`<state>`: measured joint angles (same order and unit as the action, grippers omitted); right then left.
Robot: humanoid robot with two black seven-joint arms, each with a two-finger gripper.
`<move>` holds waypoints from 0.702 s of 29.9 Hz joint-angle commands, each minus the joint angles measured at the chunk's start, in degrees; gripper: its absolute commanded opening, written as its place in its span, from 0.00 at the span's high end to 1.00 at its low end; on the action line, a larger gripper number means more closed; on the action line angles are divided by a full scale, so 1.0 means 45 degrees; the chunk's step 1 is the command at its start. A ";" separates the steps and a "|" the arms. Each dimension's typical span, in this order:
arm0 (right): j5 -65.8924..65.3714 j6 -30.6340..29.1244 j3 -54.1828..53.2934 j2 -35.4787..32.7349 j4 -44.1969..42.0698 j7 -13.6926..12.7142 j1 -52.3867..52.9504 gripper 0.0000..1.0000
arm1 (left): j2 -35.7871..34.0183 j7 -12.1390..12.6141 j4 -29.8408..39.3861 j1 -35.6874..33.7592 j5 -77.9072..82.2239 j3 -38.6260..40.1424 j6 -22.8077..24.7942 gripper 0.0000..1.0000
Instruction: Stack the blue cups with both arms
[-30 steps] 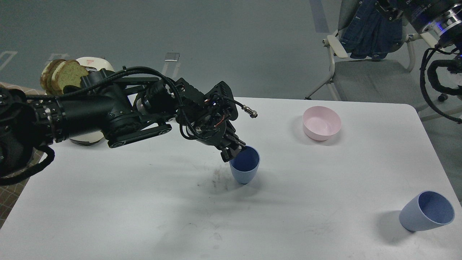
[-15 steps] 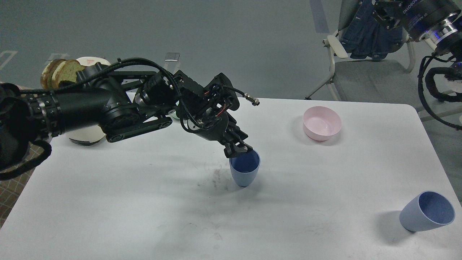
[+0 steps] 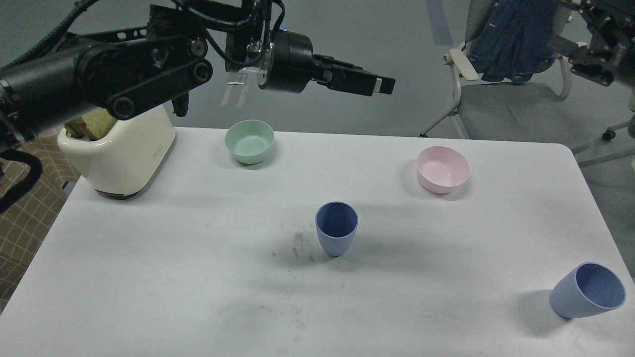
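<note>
One blue cup (image 3: pixel 336 228) stands upright and alone near the middle of the white table (image 3: pixel 163 277). The second blue cup (image 3: pixel 588 291) stands upright at the front right corner, its mouth facing up. My left arm is raised high over the table's far edge. Its gripper (image 3: pixel 381 85) points right, holds nothing, and is well above and behind the central cup; its fingers are seen side-on as one bar. My right arm (image 3: pixel 603 42) shows only at the top right, off the table, with its fingers unclear.
A mint-green bowl (image 3: pixel 249 141) and a pink bowl (image 3: pixel 442 169) sit at the back of the table. A cream toaster (image 3: pixel 119 153) with bread stands at the back left. A chair (image 3: pixel 511 104) with a denim jacket stands beyond the table. A dark smudge (image 3: pixel 297 243) lies left of the central cup.
My left gripper has left the rim of the central cup and risen high up and back. The cup stays standing in place. The right arm has shifted slightly at the top right.
</note>
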<state>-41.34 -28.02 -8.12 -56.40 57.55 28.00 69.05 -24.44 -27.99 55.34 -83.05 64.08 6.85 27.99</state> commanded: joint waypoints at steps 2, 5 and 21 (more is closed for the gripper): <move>-0.3836 0.0005 0.0339 -0.2678 0.2305 0.0000 -0.0363 0.00 | 0.0295 -0.0003 -0.1748 0.0856 -0.3746 0.0743 0.0003 0.05; -0.5731 0.0005 0.0534 -0.4143 0.3419 0.0000 -0.0675 0.00 | 0.0471 -0.0003 -0.2258 0.1131 -0.5429 0.0763 0.0003 0.05; -0.9505 0.0973 0.4440 -0.5592 0.4496 0.0000 -0.1379 0.00 | 0.0784 -0.0003 -0.2297 0.1952 -0.5940 0.0763 0.0003 0.05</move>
<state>-83.88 -24.50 10.17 -81.74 77.72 28.00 62.97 -21.04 -27.99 45.00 -74.39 37.08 10.33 27.91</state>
